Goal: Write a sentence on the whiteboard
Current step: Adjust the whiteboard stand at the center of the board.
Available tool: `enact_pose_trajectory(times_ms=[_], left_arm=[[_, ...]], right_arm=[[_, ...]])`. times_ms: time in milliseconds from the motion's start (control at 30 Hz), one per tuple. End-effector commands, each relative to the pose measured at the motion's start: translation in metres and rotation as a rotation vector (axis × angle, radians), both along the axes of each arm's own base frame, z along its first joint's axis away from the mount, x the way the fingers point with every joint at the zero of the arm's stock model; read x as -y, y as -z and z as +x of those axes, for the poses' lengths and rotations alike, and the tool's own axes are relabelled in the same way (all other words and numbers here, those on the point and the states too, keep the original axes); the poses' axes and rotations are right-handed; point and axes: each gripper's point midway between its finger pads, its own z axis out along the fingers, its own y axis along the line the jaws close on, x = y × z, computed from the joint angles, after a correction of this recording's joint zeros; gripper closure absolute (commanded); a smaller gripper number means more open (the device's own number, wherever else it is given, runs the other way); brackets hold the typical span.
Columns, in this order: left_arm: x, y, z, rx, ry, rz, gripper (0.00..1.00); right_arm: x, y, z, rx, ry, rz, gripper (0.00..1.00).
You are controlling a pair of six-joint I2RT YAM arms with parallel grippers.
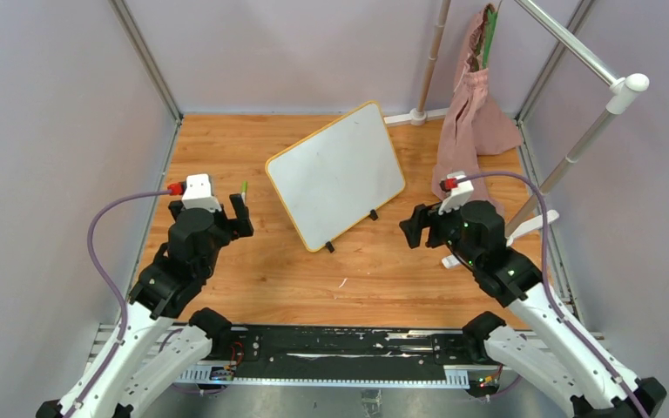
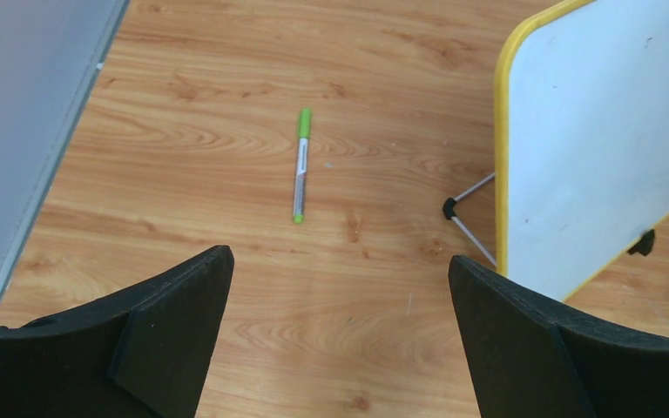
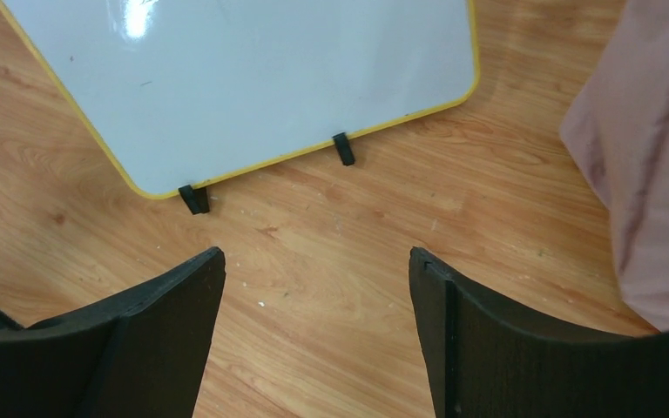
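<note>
Jaws both released, empty; I'd lower left jaws astride green marker (image 2: 301, 165), pinch mid-barrel, staying clear of whiteboard (image 1: 335, 174).

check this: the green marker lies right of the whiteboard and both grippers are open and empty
Wrong side: the green marker lies left of the whiteboard, as the left wrist view shows. The left gripper and right gripper are indeed open and empty.

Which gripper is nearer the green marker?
The left gripper: the green marker lies just ahead of its open jaws. The right gripper sits beyond the whiteboard, with no marker in its view.
</note>
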Motion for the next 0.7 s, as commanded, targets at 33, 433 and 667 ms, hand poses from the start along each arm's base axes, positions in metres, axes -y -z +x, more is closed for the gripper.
enact_pose_trajectory(times_ms=[33, 433, 667], left_arm=[[0.012, -0.028, -0.003, 0.097, 0.081, -0.049, 0.0], [0.002, -0.039, -0.014, 0.212, 0.092, -0.051, 0.0], [0.001, -0.041, -0.016, 0.224, 0.088, -0.057, 0.0]], right_arm=[[-0.041, 0.017, 0.008, -0.007, -0.075, -0.041, 0.21], [-0.081, 0.093, 0.053, -0.043, -0.1, -0.208, 0.35], [-0.087, 0.133, 0.08, -0.098, -0.077, -0.269, 0.38]])
